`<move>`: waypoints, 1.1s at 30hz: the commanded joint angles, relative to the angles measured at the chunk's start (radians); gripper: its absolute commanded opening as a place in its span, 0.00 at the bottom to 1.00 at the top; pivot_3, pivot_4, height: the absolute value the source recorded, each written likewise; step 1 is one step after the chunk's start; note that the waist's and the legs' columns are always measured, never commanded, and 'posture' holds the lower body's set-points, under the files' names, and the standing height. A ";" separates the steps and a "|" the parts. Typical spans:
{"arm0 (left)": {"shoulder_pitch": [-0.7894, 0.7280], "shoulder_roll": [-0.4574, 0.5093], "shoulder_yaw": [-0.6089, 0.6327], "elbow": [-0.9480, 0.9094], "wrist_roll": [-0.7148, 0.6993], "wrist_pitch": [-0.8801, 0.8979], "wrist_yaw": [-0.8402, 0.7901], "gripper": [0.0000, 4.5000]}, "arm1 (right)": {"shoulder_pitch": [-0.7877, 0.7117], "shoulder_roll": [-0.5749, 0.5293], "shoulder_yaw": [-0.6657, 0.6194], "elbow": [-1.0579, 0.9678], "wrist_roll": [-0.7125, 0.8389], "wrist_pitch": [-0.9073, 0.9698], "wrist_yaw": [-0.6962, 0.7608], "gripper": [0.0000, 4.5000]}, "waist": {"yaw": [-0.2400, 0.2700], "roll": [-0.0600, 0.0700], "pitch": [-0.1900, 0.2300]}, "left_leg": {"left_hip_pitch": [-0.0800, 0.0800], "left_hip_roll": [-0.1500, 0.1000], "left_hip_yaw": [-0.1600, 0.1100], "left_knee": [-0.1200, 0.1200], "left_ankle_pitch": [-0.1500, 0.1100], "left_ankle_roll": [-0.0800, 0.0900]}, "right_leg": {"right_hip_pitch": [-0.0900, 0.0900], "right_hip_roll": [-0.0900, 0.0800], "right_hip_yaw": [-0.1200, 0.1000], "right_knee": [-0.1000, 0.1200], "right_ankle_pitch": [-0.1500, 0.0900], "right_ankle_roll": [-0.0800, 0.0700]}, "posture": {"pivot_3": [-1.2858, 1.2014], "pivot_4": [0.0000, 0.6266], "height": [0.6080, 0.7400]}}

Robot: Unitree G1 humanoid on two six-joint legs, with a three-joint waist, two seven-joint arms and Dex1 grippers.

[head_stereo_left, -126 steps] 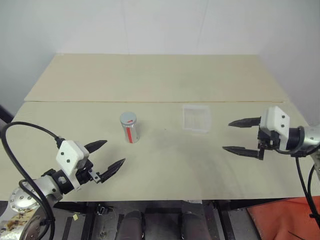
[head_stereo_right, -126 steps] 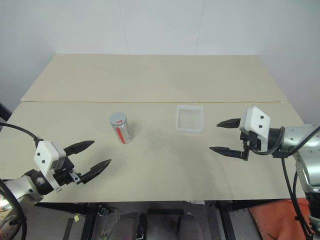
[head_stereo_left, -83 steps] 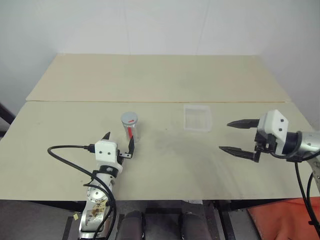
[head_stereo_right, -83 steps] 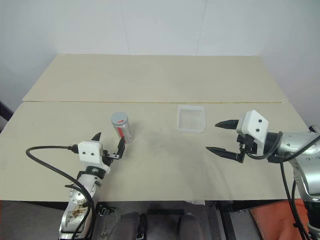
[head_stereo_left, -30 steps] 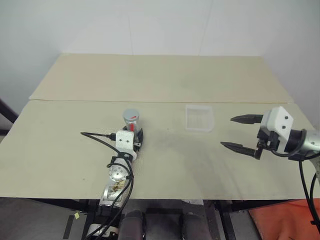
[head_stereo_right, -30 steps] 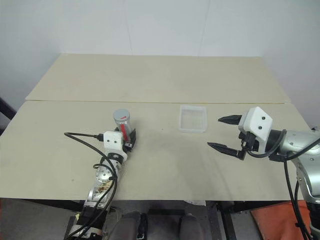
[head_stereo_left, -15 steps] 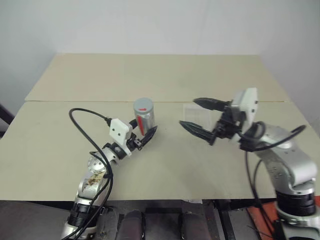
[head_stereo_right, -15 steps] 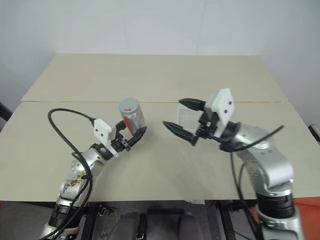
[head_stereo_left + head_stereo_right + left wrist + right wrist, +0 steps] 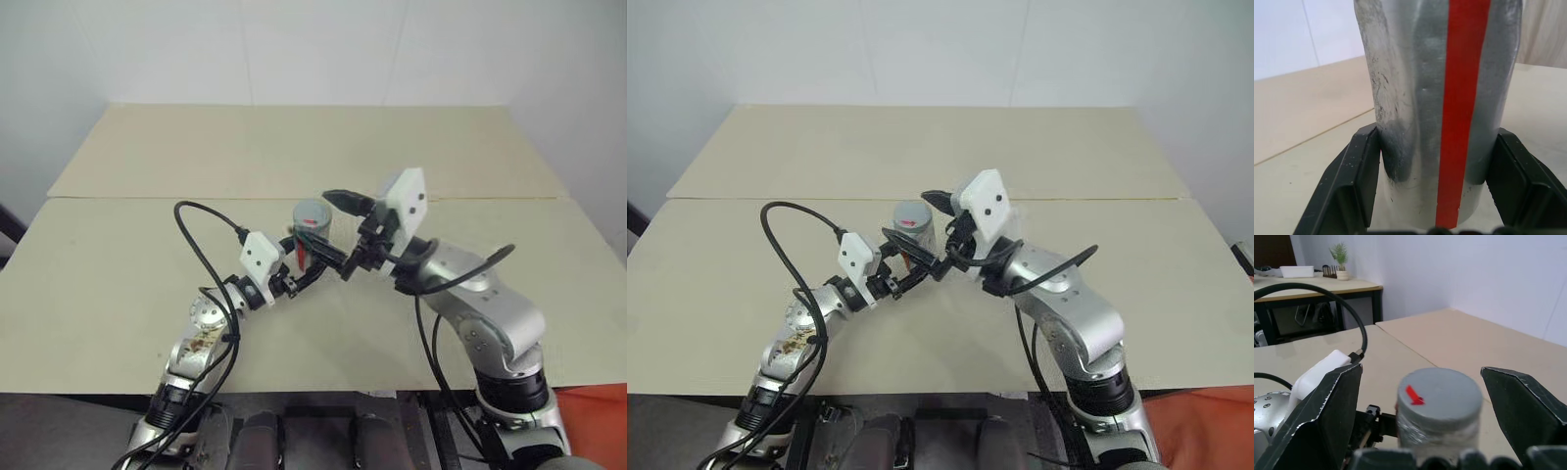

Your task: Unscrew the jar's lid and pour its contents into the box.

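Now: the table [image 9: 118, 255] carries only the clear box near centre — the jar [image 9: 1440, 98] is held off it, clamped low on its body by the left gripper [image 9: 299, 277]. Right gripper [image 9: 1422, 431], jaws spread wide, brackets the lid [image 9: 1440, 394] at three and nine o'clock without touching. Step in hand: lid approach. Next, I judge — close squarely on the cap, then twist.

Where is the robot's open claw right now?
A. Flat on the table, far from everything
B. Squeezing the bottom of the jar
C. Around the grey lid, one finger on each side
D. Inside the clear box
C: the right gripper is open, its fingers either side of the lid, not touching it.
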 commanded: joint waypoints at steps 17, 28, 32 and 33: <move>-0.014 -0.048 -0.017 -0.007 0.065 -0.067 0.021 0.61 | -0.035 0.041 0.003 0.049 -0.103 -0.022 -0.011 1.00 | -0.004 0.000 0.000 | -0.004 0.000 0.000 0.000 0.000 -0.001 | -0.005 0.000 0.000 0.001 0.000 0.000 | 0.52 0.24 1.00; -0.019 -0.042 -0.002 0.013 0.055 -0.077 0.004 0.61 | -0.034 0.046 0.030 0.065 -0.130 -0.024 -0.008 0.62 | -0.006 0.000 0.000 | -0.004 0.000 0.000 0.000 0.000 -0.001 | -0.005 0.000 0.000 0.001 0.000 0.000 | 0.52 0.24 1.00; -0.015 -0.035 -0.007 0.007 0.047 -0.078 -0.018 0.61 | -0.031 0.043 0.028 0.068 -0.127 -0.030 0.009 0.62 | -0.006 0.000 0.000 | -0.004 0.000 0.000 0.000 0.000 -0.001 | -0.005 0.000 0.000 0.001 0.000 0.000 | 0.52 0.24 1.00; -0.013 -0.033 -0.008 0.005 0.047 -0.079 -0.023 0.61 | -0.029 0.040 0.023 0.070 -0.120 -0.031 0.018 0.62 | -0.006 0.000 0.000 | -0.004 0.000 0.000 0.000 0.000 -0.001 | -0.005 0.000 0.000 0.001 0.000 0.000 | 0.52 0.24 1.00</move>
